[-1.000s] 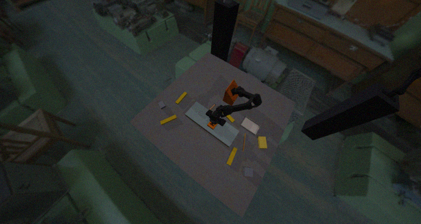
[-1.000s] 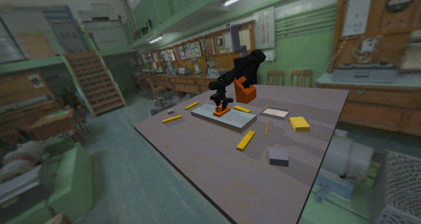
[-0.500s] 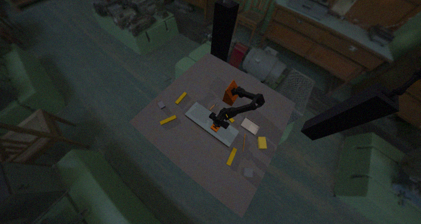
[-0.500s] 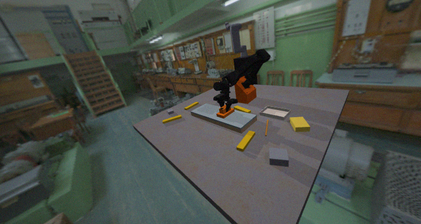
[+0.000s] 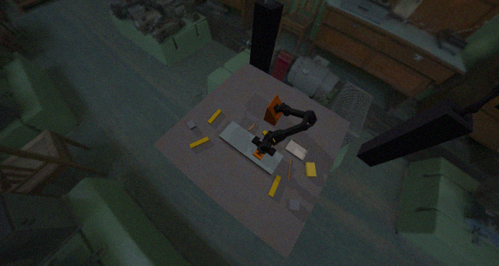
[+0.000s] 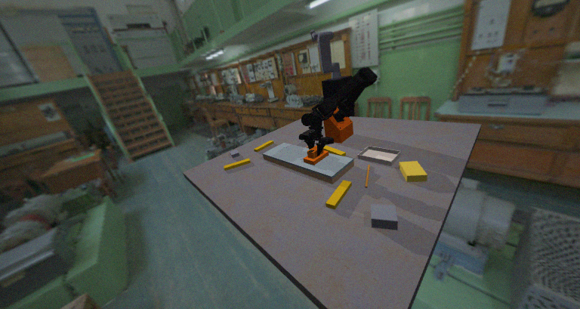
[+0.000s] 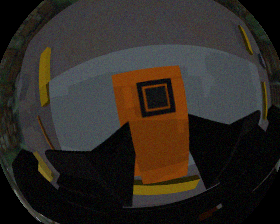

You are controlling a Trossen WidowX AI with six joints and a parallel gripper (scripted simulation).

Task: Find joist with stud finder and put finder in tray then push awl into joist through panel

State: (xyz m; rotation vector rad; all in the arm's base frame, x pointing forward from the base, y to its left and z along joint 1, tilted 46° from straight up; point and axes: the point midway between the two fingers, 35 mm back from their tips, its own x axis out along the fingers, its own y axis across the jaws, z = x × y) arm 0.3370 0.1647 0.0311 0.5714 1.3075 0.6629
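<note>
The orange stud finder sits on the pale blue-grey floor panel, right of its middle in the top view. Its dark square window with an orange outline shows in the wrist view. My gripper is shut on the stud finder, a finger on each side. The shallow pale tray is empty. A short tan stick, perhaps the awl, lies behind the panel. A thin orange stick lies near the tray. The joist is hidden.
Yellow bars lie around the panel; another lies close behind it. A yellow block is beyond the tray. Grey blocks lie near opposite sides of the table.
</note>
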